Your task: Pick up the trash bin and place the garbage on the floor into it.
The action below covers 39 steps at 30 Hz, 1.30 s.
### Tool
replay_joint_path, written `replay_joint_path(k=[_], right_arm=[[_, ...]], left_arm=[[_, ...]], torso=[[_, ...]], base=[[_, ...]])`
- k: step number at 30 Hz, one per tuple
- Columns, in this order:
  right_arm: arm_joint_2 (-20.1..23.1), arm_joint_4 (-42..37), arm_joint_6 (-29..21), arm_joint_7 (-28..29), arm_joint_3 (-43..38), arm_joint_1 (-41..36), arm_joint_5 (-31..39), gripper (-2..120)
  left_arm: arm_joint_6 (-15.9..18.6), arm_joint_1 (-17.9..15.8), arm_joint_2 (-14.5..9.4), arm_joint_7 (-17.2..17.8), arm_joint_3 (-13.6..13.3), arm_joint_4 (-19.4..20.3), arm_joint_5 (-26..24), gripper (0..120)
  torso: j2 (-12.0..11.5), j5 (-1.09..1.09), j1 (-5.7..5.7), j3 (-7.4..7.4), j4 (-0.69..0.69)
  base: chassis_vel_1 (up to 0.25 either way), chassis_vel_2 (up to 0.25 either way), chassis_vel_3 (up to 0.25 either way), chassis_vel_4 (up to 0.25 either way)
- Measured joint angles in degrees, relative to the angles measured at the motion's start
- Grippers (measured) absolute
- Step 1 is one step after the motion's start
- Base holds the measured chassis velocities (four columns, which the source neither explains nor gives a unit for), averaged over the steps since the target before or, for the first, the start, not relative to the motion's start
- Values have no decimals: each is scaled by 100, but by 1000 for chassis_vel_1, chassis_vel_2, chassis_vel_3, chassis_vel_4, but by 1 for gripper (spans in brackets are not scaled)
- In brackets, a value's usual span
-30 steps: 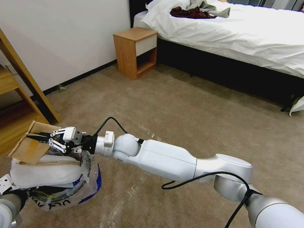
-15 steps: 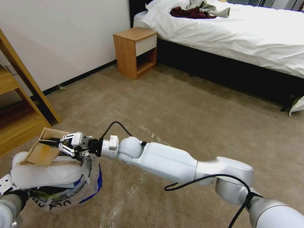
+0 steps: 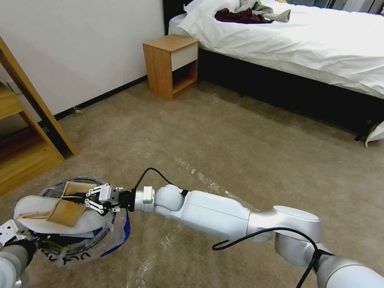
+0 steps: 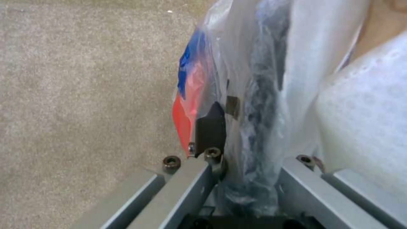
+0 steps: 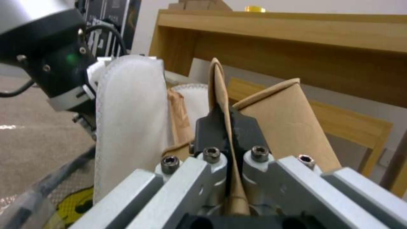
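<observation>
The floor (image 3: pixel 224 132), a beige carpet crossed by shiny tape strips, shows no loose litter as far as the head view reaches, so by that evidence the collecting looks nearly finished (what lies beyond the picture cannot be judged). The trash bin (image 3: pixel 106 236) hangs at the near left edge of the carpet, lifted clear of it, with the left gripper (image 4: pixel 250 149) pinched shut on its bagged rim. Across the bin's mouth lies a white slipper (image 3: pixel 34 214), resting on the rim rather than sunk inside. On top of it sits the folded brown cardboard (image 3: pixel 68 210), clamped between the closed jaws of the right gripper (image 3: pixel 86 198). What seems left is to let go of the cardboard so that it stays in the bin.
</observation>
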State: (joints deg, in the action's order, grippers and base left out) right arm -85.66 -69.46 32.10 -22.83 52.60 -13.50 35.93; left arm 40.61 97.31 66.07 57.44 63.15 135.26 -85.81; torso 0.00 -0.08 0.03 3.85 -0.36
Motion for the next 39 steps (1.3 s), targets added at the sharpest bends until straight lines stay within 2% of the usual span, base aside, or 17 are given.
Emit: replay_joint_path(k=[8,11,14,18,21,25,27,29,31,32,35,39], right_arm=[[-27,108,106,2,41,-57,-73,0],[-23,109,113,-1,50,-57,-74,4],[-19,113,94,-24,40,-38,-84,19],[3,62,-44,-136,5,-17,-72,29],[38,-71,-236,-262,-35,19,-4,46],[44,-125,-272,-286,-45,53,13,54],[43,-164,-279,-300,-77,90,23,66],[43,-182,-282,-324,-93,104,45,70],[52,-229,-309,-399,-143,142,95,81],[52,-229,-309,-399,-143,142,95,81],[51,-250,-290,-399,-166,171,108,96],[51,-278,-290,-390,-166,199,111,99]], left_arm=[[-2,-11,0,10,-7,5,-2,0],[-3,-22,-8,17,-12,5,-10,0],[-4,-27,-19,24,-15,5,-25,0],[-5,-29,-27,38,-15,4,-41,0],[-10,-40,-48,53,-6,-11,-77,0],[-13,-50,-51,73,-4,-26,-95,0],[-13,-59,-41,79,-11,-29,-99,0],[-13,-62,-40,80,-14,-30,-100,0],[-13,-67,-38,82,-15,-34,-107,0],[-13,-67,-38,82,-15,-34,-107,0],[-13,-66,-40,88,-13,-34,-124,0],[-13,-67,-39,94,-13,-34,-126,0]], torso=[[0,0,0,0,0],[0,0,0,0,0],[0,0,0,0,0],[0,0,0,0,0],[0,0,0,0,0],[0,0,0,0,0],[0,0,0,0,0],[0,0,0,0,0],[0,0,0,0,0],[0,0,0,0,0],[0,0,0,0,0],[0,0,0,0,0]], base=[[0,0,0,0],[0,0,0,0],[0,0,0,0],[0,0,0,0],[0,0,0,0],[0,0,0,0],[0,0,0,0],[0,0,0,0],[0,0,0,0],[0,0,0,0],[0,0,0,0],[0,0,0,0]])
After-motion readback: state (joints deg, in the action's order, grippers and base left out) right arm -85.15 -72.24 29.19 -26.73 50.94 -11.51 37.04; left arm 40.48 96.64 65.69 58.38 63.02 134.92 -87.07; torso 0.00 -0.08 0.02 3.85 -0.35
